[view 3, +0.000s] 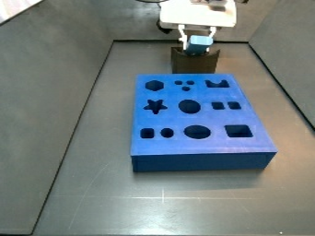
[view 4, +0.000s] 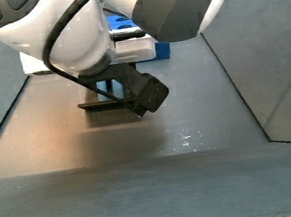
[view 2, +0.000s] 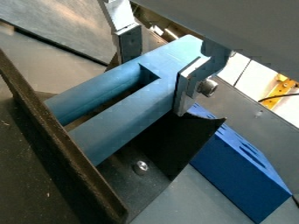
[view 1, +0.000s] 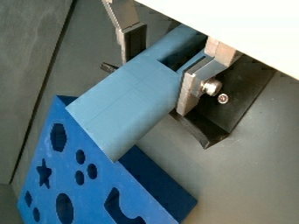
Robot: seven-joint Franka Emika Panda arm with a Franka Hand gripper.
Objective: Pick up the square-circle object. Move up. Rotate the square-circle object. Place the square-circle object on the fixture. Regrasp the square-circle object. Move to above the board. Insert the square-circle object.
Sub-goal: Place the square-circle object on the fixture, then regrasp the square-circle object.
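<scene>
Here the peg (view 1: 131, 92) lies between the gripper's (view 1: 163, 63) silver plates, its long axis running out from the jaws toward the board (view 1: 82, 179) in a wrist view, so it sits crosswise to the fingers, not along them. In a wrist view the peg (view 2: 111, 101) shows a lengthwise groove, and one finger (view 2: 197, 77) presses flat on its side; the jaws look clamped on it. Beneath and behind it is the dark fixture (view 2: 176, 144), and whether the peg rests on it or hangs just above cannot be told. In a side view the gripper (view 3: 197, 41) is low over the fixture (view 3: 194, 63), which stands just behind the board (view 3: 197, 120) on the bench (view 3: 74, 194). Judged from this, the placing or regrasp step is in hand; the coming move depends on the peg's axis lining up with the notch.
</scene>
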